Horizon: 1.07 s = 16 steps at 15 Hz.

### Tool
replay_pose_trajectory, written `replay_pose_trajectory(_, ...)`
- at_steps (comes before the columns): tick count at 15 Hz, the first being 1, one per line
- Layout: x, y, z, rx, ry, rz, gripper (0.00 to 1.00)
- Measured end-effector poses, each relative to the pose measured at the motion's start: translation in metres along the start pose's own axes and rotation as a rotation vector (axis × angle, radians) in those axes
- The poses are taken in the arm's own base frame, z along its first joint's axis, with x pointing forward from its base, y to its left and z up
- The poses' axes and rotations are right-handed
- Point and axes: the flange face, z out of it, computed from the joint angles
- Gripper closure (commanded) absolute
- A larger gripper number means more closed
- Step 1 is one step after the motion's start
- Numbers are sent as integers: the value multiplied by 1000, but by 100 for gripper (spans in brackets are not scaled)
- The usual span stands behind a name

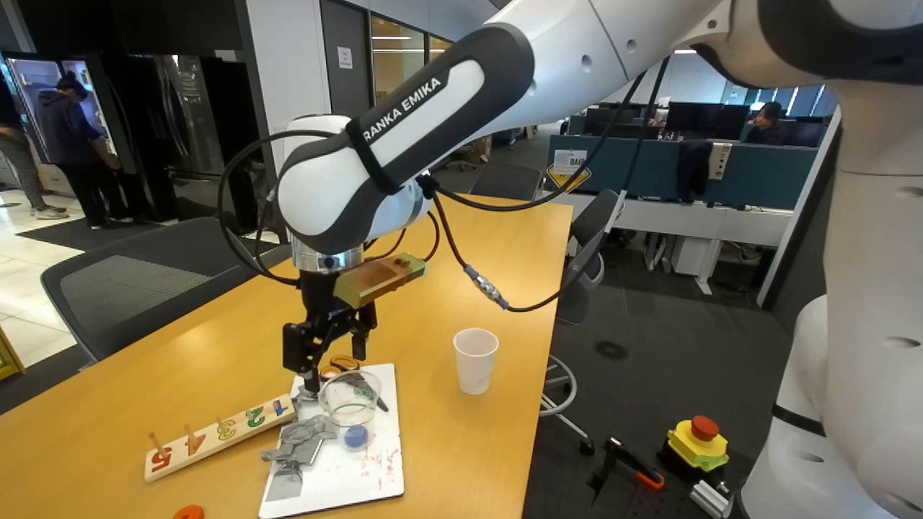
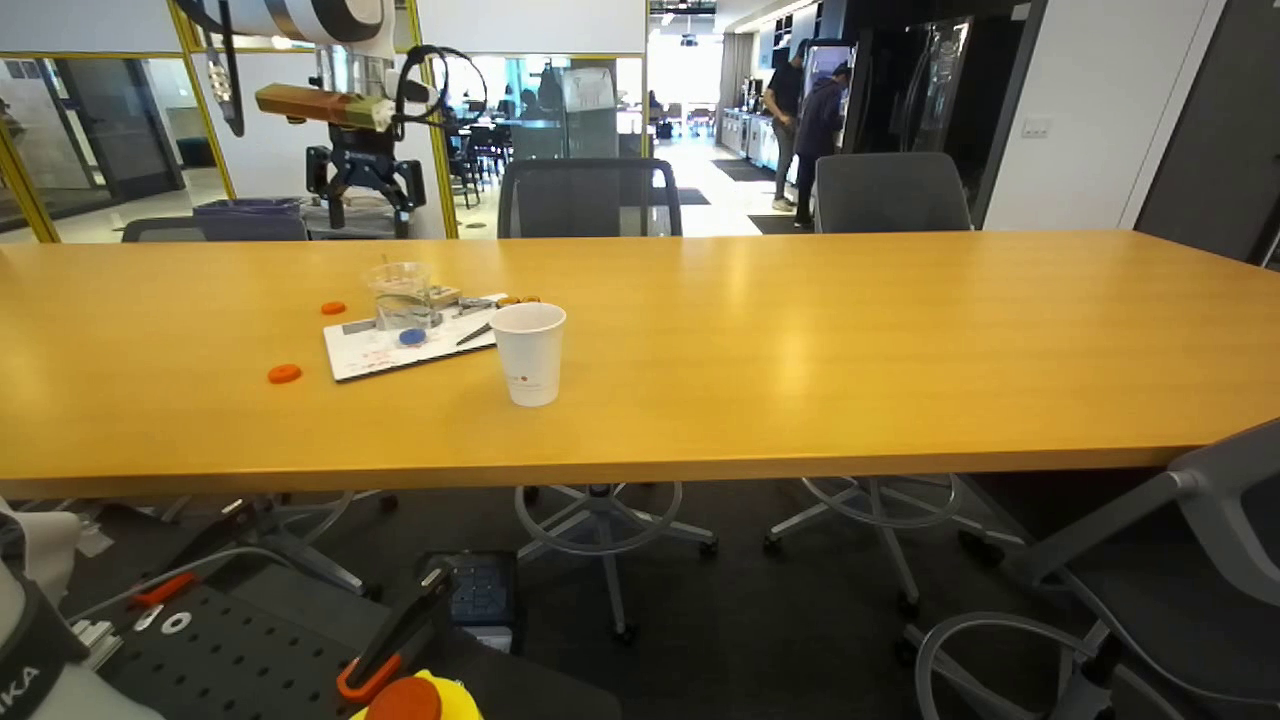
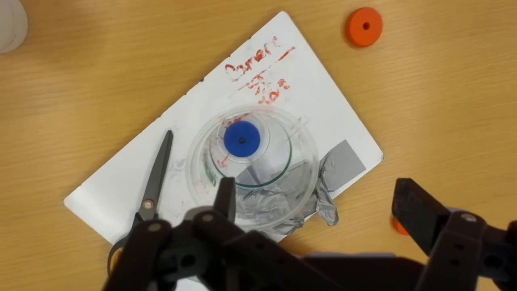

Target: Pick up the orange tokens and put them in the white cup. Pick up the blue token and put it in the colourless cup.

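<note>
The blue token [image 3: 241, 138] lies at the bottom of the colourless cup [image 3: 309, 149], which stands on a small whiteboard; both exterior views agree. Above it my gripper [image 3: 317, 190] [image 1: 334, 369] [image 2: 370, 227] is wide open, holding nothing; in the wrist view its left finger overlaps the cup's rim. One orange token [image 3: 364, 26] [image 2: 285, 373] rests on the table off the board's corner. Another orange token [image 3: 399, 226] [image 2: 333, 308] is mostly hidden behind the right finger in the wrist view. Upright beside the board stands the white cup [image 1: 475, 360] [image 2: 530, 355] [image 3: 12, 26]; its bottom inside is hidden.
On the whiteboard [image 3: 121, 178] lie scissors [image 3: 155, 182] and crumpled grey tape [image 3: 327, 202]. A wooden number strip with pegs [image 1: 216, 440] touches or nearly touches the board. Beyond the white cup, in an exterior view, runs the table edge [image 1: 537, 440]. Chairs [image 2: 590, 200] surround the table.
</note>
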Motion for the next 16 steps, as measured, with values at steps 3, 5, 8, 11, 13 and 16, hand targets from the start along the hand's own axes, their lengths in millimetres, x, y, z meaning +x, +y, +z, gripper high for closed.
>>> replay_pose_trajectory(3, -33, -31, -1, -16, -9, 70, 0)
replay_pose_trajectory(5, -57, -53, 7, -36, -29, 120, 0)
replay_pose_trajectory(8, -87, -80, 31, -65, -56, 174, 0)
replay_pose_trajectory(11, -109, -95, 59, -75, -57, 201, 0)
replay_pose_trajectory(13, -119, -99, 74, -67, -34, 214, 0)
replay_pose_trajectory(16, -131, -98, 94, -54, 13, 221, 0)
